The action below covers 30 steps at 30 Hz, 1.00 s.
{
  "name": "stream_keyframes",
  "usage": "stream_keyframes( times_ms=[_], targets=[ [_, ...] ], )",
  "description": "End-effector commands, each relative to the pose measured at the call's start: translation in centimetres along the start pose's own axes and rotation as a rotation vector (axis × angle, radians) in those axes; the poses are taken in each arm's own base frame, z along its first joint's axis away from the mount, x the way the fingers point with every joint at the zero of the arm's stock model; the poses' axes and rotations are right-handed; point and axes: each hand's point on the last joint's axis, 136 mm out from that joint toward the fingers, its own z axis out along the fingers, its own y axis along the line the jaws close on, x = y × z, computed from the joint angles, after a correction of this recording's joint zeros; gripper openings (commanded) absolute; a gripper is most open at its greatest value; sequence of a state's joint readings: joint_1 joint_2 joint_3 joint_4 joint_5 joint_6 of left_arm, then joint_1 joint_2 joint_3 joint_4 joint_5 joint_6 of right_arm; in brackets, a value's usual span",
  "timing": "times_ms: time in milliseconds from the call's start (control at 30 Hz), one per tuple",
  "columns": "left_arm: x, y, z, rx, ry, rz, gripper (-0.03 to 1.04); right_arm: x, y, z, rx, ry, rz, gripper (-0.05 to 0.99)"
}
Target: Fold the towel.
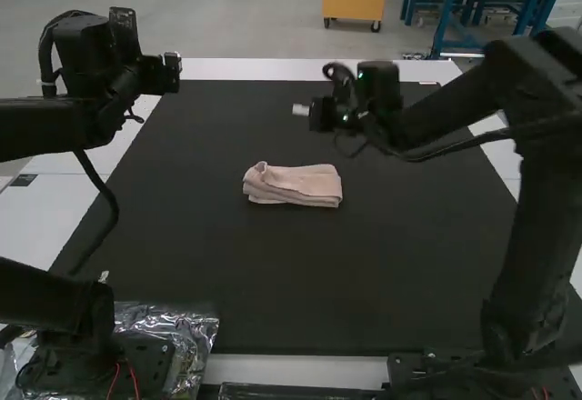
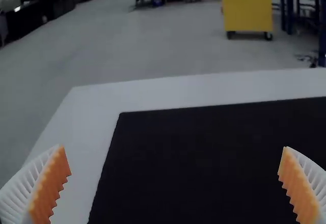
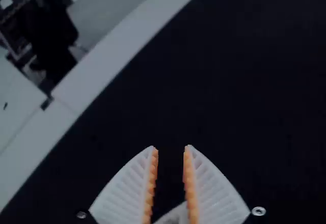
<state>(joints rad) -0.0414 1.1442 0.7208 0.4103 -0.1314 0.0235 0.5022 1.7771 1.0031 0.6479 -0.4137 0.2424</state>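
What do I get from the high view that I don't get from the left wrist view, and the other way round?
High view: the pink towel, folded into a small bundle, the right arm and crinkled plastic near the left arm's base.

Left wrist view: a close look at ribbed white fingers with orange pads, set wide apart.

Both: the left gripper, black mat and white tabletop.

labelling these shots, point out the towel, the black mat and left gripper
towel (image 1: pixel 296 184), high view, top layer
black mat (image 1: pixel 300 282), high view, bare near part
left gripper (image 2: pixel 174 147), left wrist view, midway between fingertips
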Motion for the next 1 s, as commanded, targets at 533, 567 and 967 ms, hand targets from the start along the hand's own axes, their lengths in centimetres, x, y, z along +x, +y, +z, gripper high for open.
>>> stream_keyframes(
  times_ms=[533, 567, 967],
  targets=[
    [-12.8, 0.8, -10.5, 0.035, -0.33, 0.05, 0.97, -20.3, 12.2, -31.6, 0.109, -0.665, -0.242, 0.9],
    [-13.0, 1.1, -11.2, 0.028, -0.341, 0.05, 0.97, -20.1, 12.6, -33.1, 0.125, -0.695, -0.252, 0.9],
    [-14.8, 3.2, -23.1, -0.03, -0.621, 0.064, 0.97, -15.5, 20.2, -46.8, 0.232, -1.012, -0.411, 0.9]
  ],
)
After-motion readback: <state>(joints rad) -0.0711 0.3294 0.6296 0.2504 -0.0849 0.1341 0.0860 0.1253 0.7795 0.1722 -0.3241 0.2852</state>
